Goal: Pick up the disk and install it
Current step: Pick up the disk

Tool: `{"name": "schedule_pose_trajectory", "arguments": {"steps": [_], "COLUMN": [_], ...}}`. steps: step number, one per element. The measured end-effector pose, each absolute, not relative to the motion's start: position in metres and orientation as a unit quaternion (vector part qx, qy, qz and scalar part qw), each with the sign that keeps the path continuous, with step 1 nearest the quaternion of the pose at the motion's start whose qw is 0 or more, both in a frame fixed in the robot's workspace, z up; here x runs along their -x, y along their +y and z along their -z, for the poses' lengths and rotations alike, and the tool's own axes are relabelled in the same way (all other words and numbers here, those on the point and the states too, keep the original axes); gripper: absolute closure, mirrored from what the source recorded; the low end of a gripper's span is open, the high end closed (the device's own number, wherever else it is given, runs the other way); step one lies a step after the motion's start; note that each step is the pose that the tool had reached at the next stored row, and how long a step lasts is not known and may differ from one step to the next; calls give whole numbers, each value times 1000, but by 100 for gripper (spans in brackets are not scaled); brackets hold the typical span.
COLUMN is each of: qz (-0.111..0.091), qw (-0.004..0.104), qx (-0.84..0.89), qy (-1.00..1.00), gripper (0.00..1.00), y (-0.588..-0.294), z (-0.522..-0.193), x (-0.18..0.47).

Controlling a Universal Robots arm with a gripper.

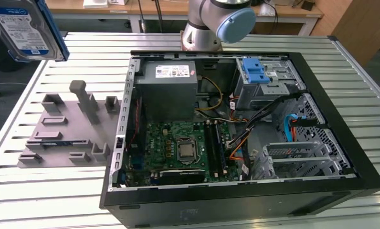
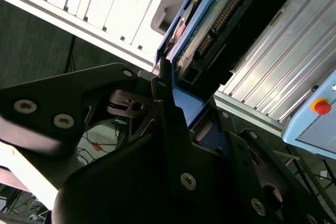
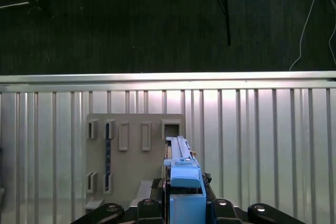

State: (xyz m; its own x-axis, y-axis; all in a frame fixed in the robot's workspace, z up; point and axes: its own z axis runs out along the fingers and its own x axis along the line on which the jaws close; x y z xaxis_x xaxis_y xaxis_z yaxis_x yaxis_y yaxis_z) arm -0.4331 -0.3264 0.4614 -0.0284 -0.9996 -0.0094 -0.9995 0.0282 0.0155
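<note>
Claw (image 3: 184, 205) clamped on the disk (image 1: 26, 28), disk high above the slatted surface (image 1: 62, 191), grey holder (image 1: 62, 133) below, open computer case (image 1: 241, 200) near

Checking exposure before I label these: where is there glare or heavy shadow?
First wrist view: the slatted table glares near its edge, floor dark. Second wrist view: the gripper is black against bright table, holding the disk. Exterior view: evenly lit.
</note>
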Motion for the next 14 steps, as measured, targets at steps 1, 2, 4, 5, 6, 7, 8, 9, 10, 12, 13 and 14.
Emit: {"name": "schedule_pose_trajectory", "arguments": {"steps": [1, 2, 4, 5, 6, 7, 8, 9, 10, 12, 13, 14], "qz": [9, 9, 9, 9, 9, 9, 9, 9, 9, 9, 9, 9], "qw": [2, 2, 2, 2, 2, 2, 2, 2, 2, 2, 2, 2], "qx": [-697, -697, -697, -697, -697, -697, -697, -697, -697, -697, -697, -697], "qy": [-717, -717, -717, -717, -717, -717, -717, -717, -717, -717, -717, -717], "gripper": [64, 64, 64, 64, 64, 64, 64, 64, 64, 64, 64, 64], "y": [-326, -326, -326, -326, -326, -326, -326, -326, -326, -326, -326, -326], "z": [-462, -463, -464, -465, -465, -466, -467, -468, -469, -470, -471, -472], "x": [433, 433, 433, 433, 433, 433, 433, 433, 433, 433, 433, 433]}}
